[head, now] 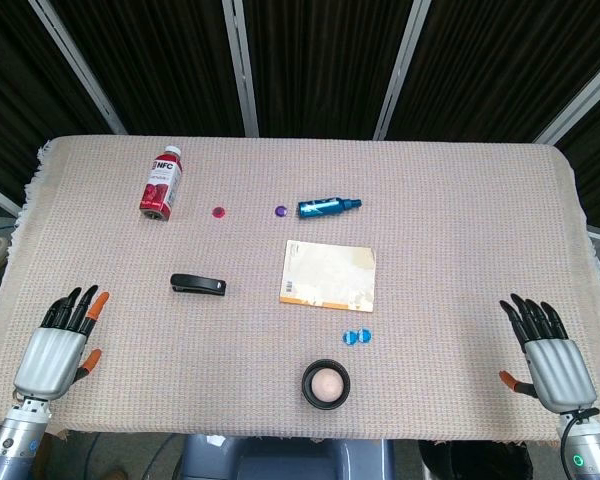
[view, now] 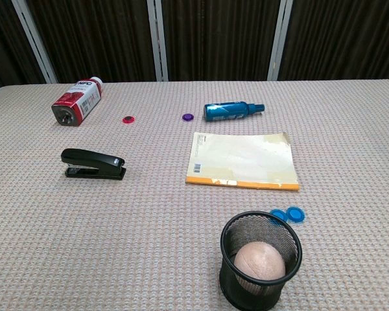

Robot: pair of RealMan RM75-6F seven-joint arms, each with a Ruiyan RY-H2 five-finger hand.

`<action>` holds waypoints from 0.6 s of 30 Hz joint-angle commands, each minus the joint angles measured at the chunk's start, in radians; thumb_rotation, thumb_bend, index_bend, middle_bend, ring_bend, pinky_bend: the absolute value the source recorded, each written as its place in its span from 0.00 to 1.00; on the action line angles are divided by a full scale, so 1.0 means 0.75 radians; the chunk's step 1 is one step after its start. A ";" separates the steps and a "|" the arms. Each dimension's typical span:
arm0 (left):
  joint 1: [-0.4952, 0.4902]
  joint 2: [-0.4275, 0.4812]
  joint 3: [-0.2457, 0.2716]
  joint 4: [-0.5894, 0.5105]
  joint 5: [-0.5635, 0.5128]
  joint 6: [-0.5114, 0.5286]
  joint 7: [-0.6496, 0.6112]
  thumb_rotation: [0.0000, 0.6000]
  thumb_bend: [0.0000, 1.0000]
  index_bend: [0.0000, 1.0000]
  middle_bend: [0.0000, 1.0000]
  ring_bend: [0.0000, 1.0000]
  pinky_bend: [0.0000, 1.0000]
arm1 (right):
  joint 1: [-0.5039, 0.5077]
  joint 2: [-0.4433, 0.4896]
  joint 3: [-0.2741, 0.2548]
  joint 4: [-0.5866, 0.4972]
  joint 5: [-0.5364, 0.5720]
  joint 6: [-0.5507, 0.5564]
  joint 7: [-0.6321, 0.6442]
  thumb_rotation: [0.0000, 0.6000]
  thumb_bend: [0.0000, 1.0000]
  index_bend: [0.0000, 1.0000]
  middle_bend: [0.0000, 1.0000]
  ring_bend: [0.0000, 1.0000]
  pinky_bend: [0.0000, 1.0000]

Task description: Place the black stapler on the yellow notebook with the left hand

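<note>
Nearest the robot, the left hand [head: 60,340] rests on the cloth-covered table [head: 460,200] well to the near left of the yellow notebook [head: 328,273], fingers spread and holding nothing; the right hand [head: 548,352] lies well to the notebook's near right, likewise spread and empty. A black mesh cup [view: 260,261] with a pale ball [view: 260,262] inside stands just nearer than the notebook; two blue discs [view: 288,214] lie between cup and notebook. The black stapler [head: 198,285] lies flat on the cloth to the notebook's left, apart from it and from both hands. Beyond the notebook lie a blue bottle [head: 328,207] on its side, a purple disc [head: 281,211] and a magenta disc [head: 218,211]; farthest left, a red juice bottle [head: 162,183] lies on its side.
</note>
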 commanded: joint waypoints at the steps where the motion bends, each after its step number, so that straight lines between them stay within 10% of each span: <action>1: -0.001 -0.006 -0.003 -0.004 -0.009 -0.002 0.018 1.00 0.28 0.00 0.00 0.00 0.15 | 0.000 0.002 -0.002 0.002 -0.004 0.000 0.002 1.00 0.08 0.00 0.00 0.00 0.00; 18: -0.127 -0.135 -0.086 0.091 -0.071 -0.158 0.070 1.00 0.28 0.08 0.12 0.09 0.18 | -0.008 0.017 -0.008 0.006 -0.022 0.017 0.043 1.00 0.08 0.00 0.00 0.00 0.00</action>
